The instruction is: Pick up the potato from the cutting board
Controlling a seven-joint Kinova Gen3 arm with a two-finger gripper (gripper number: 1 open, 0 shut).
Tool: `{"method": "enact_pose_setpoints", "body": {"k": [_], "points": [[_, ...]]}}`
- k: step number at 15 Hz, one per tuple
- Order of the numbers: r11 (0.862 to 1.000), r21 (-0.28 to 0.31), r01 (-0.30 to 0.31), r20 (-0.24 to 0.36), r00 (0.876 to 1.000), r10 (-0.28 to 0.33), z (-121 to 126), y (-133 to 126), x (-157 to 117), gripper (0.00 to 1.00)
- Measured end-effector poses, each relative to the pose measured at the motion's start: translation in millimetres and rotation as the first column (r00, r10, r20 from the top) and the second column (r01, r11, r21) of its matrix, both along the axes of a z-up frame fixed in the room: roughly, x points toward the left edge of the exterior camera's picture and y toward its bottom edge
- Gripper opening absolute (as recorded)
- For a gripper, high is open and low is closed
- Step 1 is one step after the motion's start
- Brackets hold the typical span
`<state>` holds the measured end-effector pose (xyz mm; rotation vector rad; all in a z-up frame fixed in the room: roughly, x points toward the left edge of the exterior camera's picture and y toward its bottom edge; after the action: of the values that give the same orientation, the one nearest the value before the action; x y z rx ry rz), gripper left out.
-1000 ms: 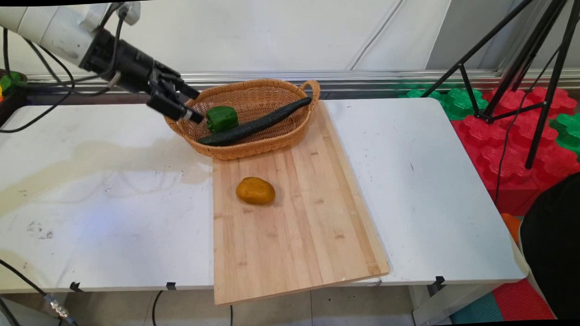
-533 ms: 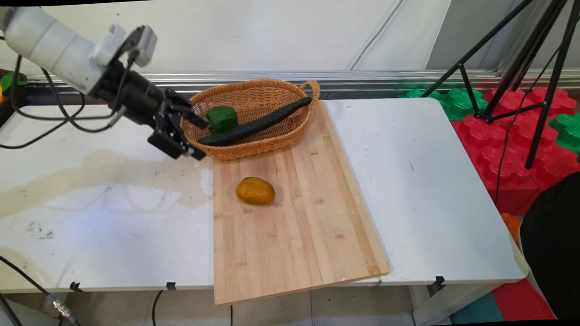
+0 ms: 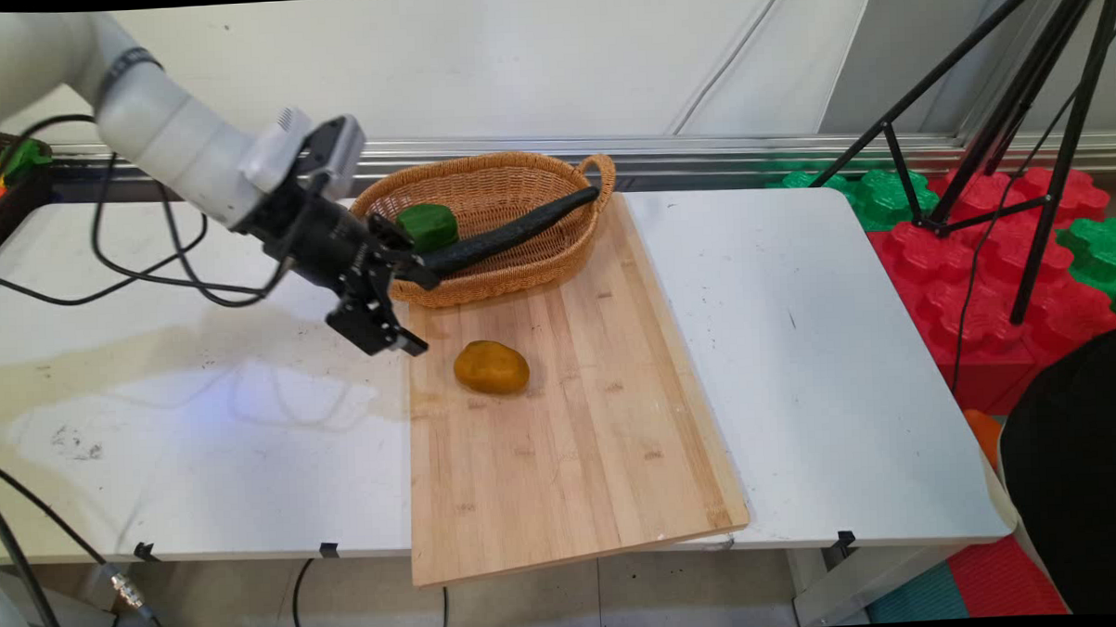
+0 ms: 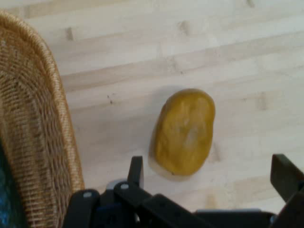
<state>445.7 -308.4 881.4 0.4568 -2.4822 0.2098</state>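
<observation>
Main view had the black gripper [image 3: 416, 311] hanging above the left edge of the wooden cutting board [image 3: 562, 415], jaws spread wide and holding nothing. And there was the yellow-brown potato [image 3: 491, 367], lying on the board just to the right of the gripper and apart from it. Behind them the wicker basket [image 3: 519, 268] sat on the board's far end, a green pepper [image 3: 428, 227] and a long dark cucumber [image 3: 509, 233] inside, the cucumber's tip resting up on the rim by the handle. The board lay across the white bench [image 3: 801, 361], its near end overhanging the bench's edge. In the hand view the potato [image 4: 184, 131] showed between the spread fingers, the basket wall [image 4: 38, 142] alongside; how high the fingers stood above the board was hard to judge.
</observation>
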Motion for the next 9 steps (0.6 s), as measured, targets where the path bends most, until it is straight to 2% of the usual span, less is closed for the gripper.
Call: {"method": "enact_pose_setpoints", "body": {"k": [9], "points": [[0.995, -0.028, 0.091, 0.076, 0.993, -0.088, -41, -30, -44, 1.0]]}}
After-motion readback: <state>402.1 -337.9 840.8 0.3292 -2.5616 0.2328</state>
